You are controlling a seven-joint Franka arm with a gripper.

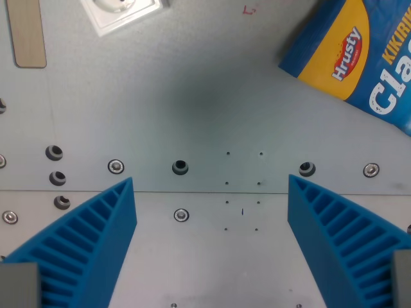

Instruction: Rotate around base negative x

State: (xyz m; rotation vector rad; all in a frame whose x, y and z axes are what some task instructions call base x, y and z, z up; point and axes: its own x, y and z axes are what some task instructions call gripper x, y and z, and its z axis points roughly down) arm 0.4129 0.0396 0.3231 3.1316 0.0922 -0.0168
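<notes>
My gripper (210, 205) is open, its two blue ribbed fingers (96, 237) rising from the bottom corners of the wrist view with a wide gap between them. Nothing is held. Below the gap lies a bare grey metal plate (205, 102) with screws and holes. A blue and yellow snack bag (359, 54) marked "Hrusty" lies at the top right, well apart from the fingers.
A white wall socket (122, 13) sits at the top left edge. A light wooden strip (29, 35) lies at the far left. A seam (212, 192) runs across the plate between the fingertips, with screws (180, 168) along it.
</notes>
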